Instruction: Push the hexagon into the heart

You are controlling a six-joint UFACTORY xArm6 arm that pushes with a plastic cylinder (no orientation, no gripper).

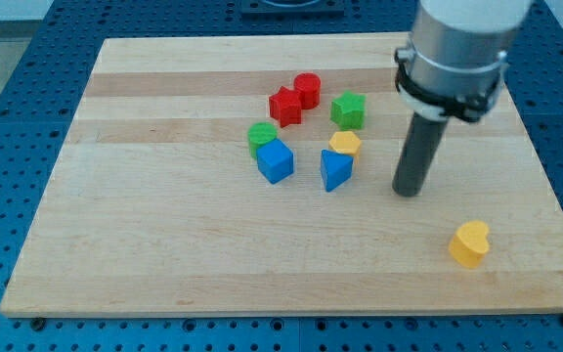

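Observation:
The yellow hexagon point(345, 144) lies near the board's middle, touching the blue triangle point(335, 170) just below it. The yellow heart point(470, 242) lies alone toward the view's bottom right. My tip point(409, 190) rests on the board to the right of the hexagon and up-left of the heart, touching neither.
A red star point(284, 106) and a red cylinder point(307, 90) sit together above the middle. A green star point(348, 110) lies right of them. A green cylinder point(261, 136) touches a blue cube point(275, 160). All lie on the wooden board point(164, 215).

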